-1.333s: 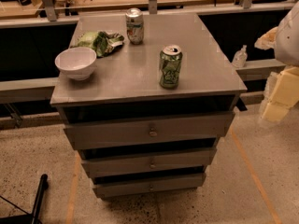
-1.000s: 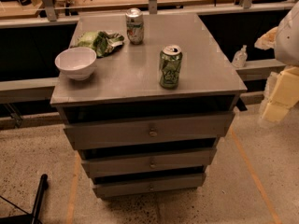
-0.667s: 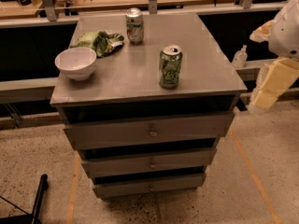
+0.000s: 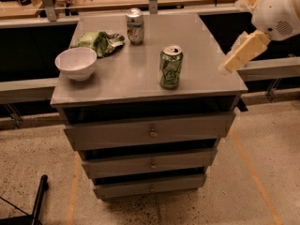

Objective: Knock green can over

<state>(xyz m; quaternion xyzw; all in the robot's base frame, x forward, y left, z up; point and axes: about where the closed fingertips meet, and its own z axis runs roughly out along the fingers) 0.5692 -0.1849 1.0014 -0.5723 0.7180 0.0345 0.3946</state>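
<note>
The green can [image 4: 170, 67] stands upright on the grey cabinet top [image 4: 140, 78], right of centre and near the front. It is shiny green with pale markings and a silver top with a pull tab. My gripper [image 4: 228, 65] comes in from the upper right on a white arm. Its pale tan tip hangs over the right edge of the top, to the right of the can and apart from it.
A silver-white can [image 4: 135, 26] stands at the back. A green and white snack bag [image 4: 99, 41] lies at the back left. A white bowl [image 4: 76, 63] sits at the left. The cabinet has drawers [image 4: 150, 132] below. A black stand leg [image 4: 37, 200] is on the floor at lower left.
My arm has swung up and to the left, bringing the gripper from beside the cabinet to its right edge. The can and the other things have not moved.
</note>
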